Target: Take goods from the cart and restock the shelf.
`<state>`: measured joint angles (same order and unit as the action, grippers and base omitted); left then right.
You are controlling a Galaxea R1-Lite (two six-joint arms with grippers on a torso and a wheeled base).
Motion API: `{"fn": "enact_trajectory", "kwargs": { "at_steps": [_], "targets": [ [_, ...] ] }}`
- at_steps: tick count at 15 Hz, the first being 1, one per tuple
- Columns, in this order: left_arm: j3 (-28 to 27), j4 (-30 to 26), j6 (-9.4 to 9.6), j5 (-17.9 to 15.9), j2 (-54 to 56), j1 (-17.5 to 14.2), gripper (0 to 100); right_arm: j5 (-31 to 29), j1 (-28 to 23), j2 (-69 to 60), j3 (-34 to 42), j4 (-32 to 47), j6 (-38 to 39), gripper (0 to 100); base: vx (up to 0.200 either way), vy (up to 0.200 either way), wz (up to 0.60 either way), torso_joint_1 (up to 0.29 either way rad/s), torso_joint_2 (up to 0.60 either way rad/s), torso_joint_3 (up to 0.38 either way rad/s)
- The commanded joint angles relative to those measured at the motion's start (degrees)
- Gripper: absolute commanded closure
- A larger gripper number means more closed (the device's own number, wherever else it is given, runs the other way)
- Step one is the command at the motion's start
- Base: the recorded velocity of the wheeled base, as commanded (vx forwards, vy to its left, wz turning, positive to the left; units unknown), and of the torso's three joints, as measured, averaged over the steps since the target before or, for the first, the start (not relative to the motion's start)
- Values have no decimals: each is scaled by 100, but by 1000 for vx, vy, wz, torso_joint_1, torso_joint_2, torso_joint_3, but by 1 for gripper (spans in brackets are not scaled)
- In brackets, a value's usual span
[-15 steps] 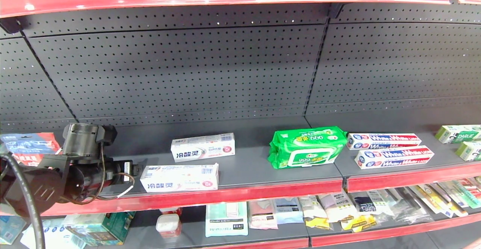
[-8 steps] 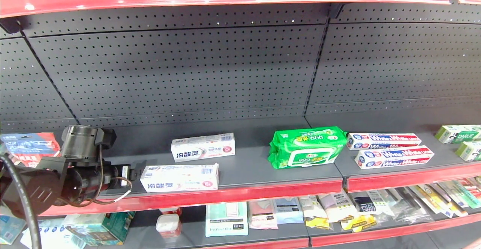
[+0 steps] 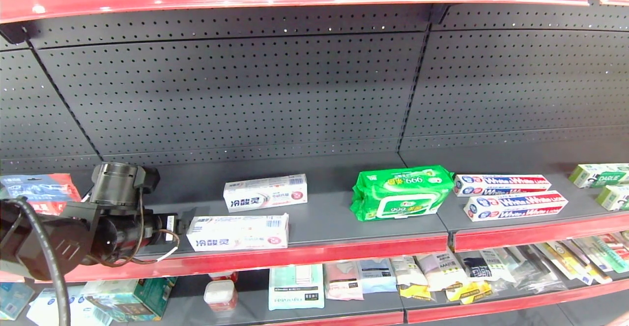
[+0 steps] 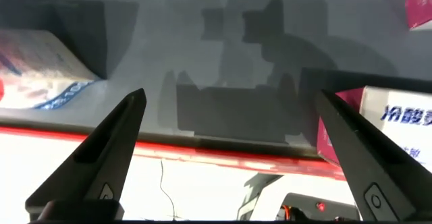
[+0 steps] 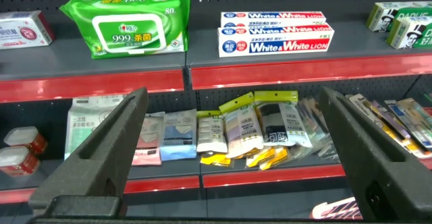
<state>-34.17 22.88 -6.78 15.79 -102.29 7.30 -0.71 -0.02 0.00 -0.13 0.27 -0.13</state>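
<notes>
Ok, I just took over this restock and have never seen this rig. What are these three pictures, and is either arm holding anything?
It is a two-armed robot facing a shop shelf. The wide picture comes from its head; the other two come from cameras on each wrist, looking out between dark jaws. The left gripper sits at the shelf's front edge, jaws open and empty, a white toothpaste box just beside it; a second white box lies behind. Further right lie a green wipes pack and two red-and-blue toothpaste boxes. The right gripper is open and empty too, facing sachets on the shelf below.
</notes>
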Motion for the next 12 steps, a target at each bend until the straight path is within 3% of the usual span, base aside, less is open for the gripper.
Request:
{"fn": "enact_trajectory", "kwargs": {
  "at_steps": [1,12],
  "targets": [
    [-20,-3,-8,3,-36,52,0,0,2,9,5,0,-4,0,0,0,0,0,0,0],
    [-178,23,-8,21,-133,157,0,0,-6,9,-4,0,-4,0,0,0,0,0,0,0]
  ]
}}
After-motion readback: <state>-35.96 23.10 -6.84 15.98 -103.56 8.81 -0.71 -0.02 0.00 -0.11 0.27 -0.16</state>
